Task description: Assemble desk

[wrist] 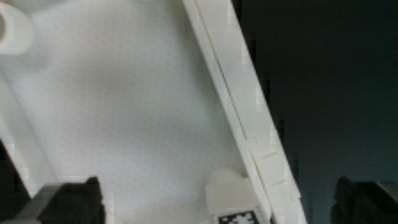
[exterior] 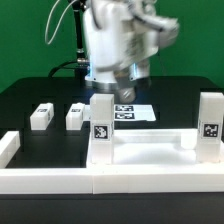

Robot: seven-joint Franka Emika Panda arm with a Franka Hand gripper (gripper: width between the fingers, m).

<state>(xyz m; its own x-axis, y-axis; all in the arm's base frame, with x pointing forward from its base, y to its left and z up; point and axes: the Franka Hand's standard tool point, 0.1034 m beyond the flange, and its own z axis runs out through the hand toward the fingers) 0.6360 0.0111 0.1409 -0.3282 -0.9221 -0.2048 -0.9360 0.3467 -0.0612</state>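
Observation:
The desk panel [exterior: 150, 152], a white tray with a raised rim, lies at the table's front. Two white legs with tags stand upright on it, one on the exterior view's left [exterior: 102, 122] and one on its right [exterior: 210, 120]. Two more legs [exterior: 40, 116] [exterior: 75, 116] lie loose on the black table. My gripper [exterior: 127, 92] hangs open and empty above and just behind the left upright leg. In the wrist view the panel [wrist: 125, 110] and its rim [wrist: 235, 100] fill the left and middle of the frame. A tagged leg [wrist: 240, 203] shows between my spread dark fingers [wrist: 71, 200], apart from both.
The marker board [exterior: 130, 111] lies flat under the arm. Long white border wall segments run along the front [exterior: 100, 183] and the exterior view's left [exterior: 8, 148]. Cables hang behind the arm.

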